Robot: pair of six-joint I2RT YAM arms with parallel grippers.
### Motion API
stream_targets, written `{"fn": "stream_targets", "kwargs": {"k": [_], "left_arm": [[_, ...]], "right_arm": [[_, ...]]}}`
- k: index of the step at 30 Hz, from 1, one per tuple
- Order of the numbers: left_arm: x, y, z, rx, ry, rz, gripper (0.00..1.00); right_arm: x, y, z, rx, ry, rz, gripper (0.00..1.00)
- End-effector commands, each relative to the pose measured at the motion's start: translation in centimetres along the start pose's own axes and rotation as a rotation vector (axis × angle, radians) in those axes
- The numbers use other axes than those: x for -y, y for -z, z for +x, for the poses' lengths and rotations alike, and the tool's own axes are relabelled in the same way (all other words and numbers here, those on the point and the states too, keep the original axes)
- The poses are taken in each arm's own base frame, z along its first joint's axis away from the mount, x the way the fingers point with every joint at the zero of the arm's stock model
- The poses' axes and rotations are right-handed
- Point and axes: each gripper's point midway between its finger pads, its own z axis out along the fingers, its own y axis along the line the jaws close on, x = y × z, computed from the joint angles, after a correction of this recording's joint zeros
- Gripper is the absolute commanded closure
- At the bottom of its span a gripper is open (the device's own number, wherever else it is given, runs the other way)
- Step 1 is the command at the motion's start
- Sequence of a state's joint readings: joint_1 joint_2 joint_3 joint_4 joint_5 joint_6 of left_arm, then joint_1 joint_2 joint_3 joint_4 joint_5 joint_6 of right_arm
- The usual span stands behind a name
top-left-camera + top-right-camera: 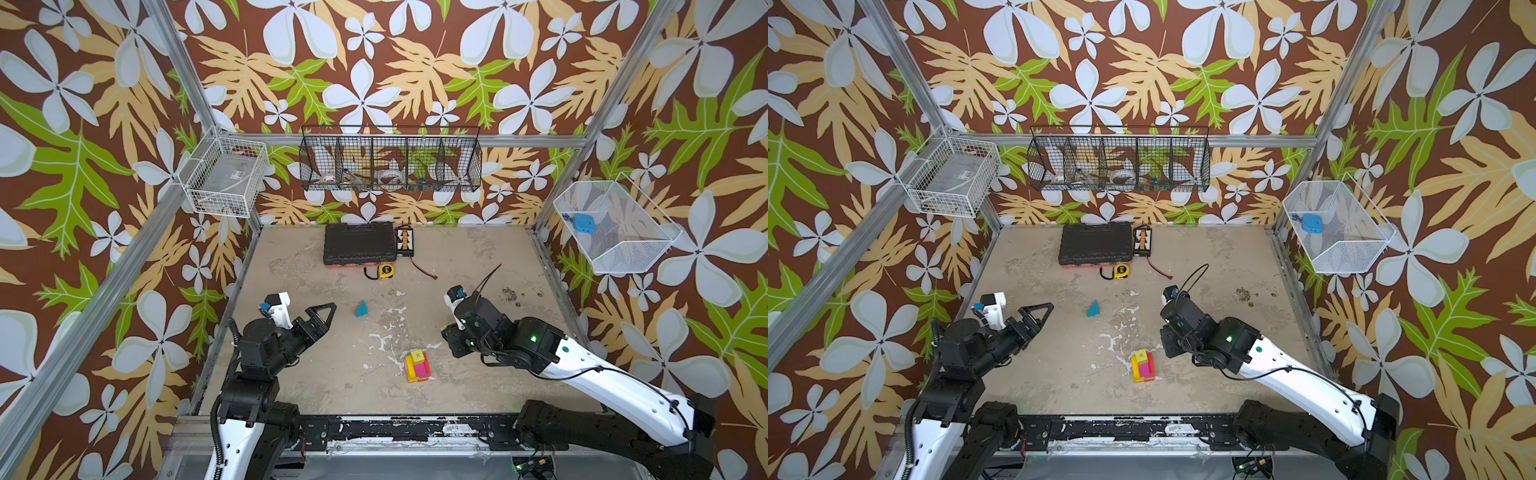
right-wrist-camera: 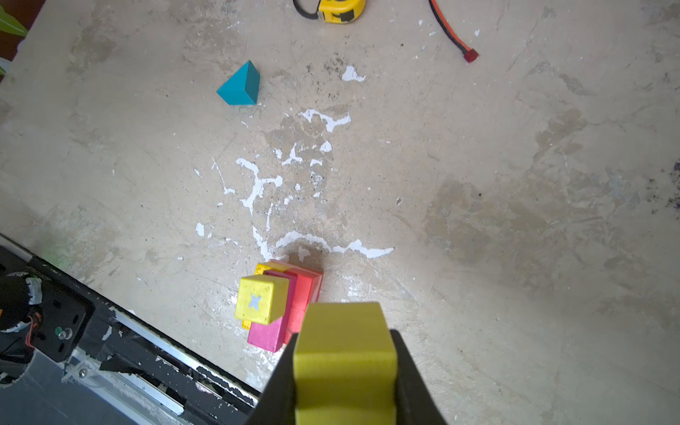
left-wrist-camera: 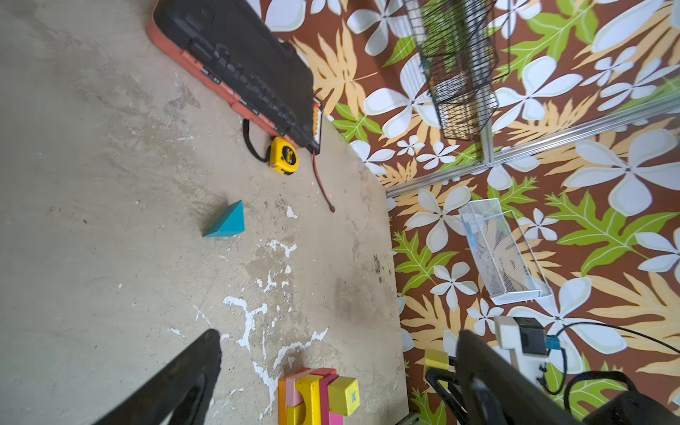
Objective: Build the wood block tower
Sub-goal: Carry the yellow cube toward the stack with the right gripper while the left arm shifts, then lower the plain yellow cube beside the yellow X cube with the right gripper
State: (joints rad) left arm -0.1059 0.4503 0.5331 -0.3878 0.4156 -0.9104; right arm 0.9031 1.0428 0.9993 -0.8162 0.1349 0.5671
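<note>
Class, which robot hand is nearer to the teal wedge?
Left. The left hand, open, sits just beside the teal wedge, not touching; the right hand, gripping a yellow block, is farther off, near the tower.

A: We've got the tower [image 1: 417,368] front-middle on the table [image 1: 498,386], with a cube [image 1: 419,356] on top of it.
B: Wedge block [image 1: 361,309] behind it and to the left, well apart.
A: Along the back we have the tool case [image 1: 359,244], tape measure [image 1: 386,271] just in front of it, connector board [image 1: 404,241] just beside its right end, cable [image 1: 424,270] trailing forward-right from there.
B: Left gripper [image 1: 328,311] sits left of the wedge block. Right gripper [image 2: 345,335] is right of the tower, held block [image 2: 346,368] between its jaws.
A: Wire rack [image 1: 390,160] on the back wall above the tool case.
</note>
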Motion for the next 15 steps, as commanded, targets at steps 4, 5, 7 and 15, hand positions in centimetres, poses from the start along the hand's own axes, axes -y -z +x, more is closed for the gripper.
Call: {"fn": "stream_targets", "kwargs": {"k": [4,5,7,15], "left_arm": [[-5.8,-2.6,-0.2,-0.044,-0.078,-0.263,0.00],[-6.1,-3.2,0.5,-0.098,-0.067,-0.259,0.00],[-4.2,-4.5,1.9,-0.209,-0.104,-0.129,0.06],[-0.8,-3.9,1.8,-0.255,-0.161,-0.017,0.00]], "right_arm": [[-0.1,0.1,3.6,-0.080,-0.042,-0.070,0.75],[0.0,0.0,4.2,-0.093,-0.044,-0.076,0.75],[0.1,-0.1,5.2,-0.112,-0.050,-0.086,0.75],[-1.6,-0.5,7.6,-0.163,-0.034,-0.129,0.77]]}}
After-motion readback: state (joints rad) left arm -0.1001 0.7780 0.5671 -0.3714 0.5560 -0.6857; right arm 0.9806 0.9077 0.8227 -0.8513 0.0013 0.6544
